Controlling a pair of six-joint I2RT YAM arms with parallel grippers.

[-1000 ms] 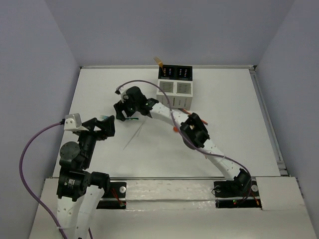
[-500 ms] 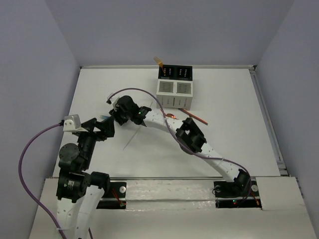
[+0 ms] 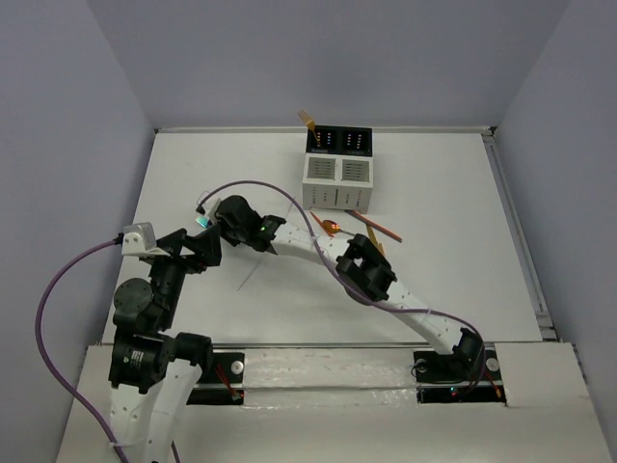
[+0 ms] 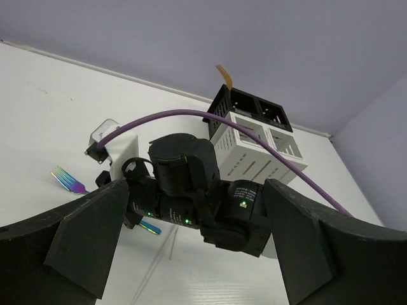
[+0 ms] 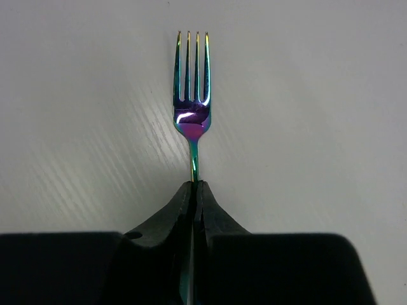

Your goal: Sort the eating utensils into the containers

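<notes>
i count one rainbow fork (image 5: pixel 192 114), one orange spoon (image 3: pixel 331 228), two orange sticks (image 3: pixel 386 231) and one thin pale stick (image 3: pixel 251 275) on the table (image 3: pixel 463 241). there is one caddy (image 3: pixel 335 159), made of two white boxes (image 3: pixel 335 180) and two black boxes (image 3: pixel 337 140), with one tan stick (image 3: pixel 308 121) poking out of it.

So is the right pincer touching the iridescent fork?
Touching. Right wrist view: the right pincer is closed on the handle of the iridescent fork, no gap, tines sticking out ahead.
</notes>
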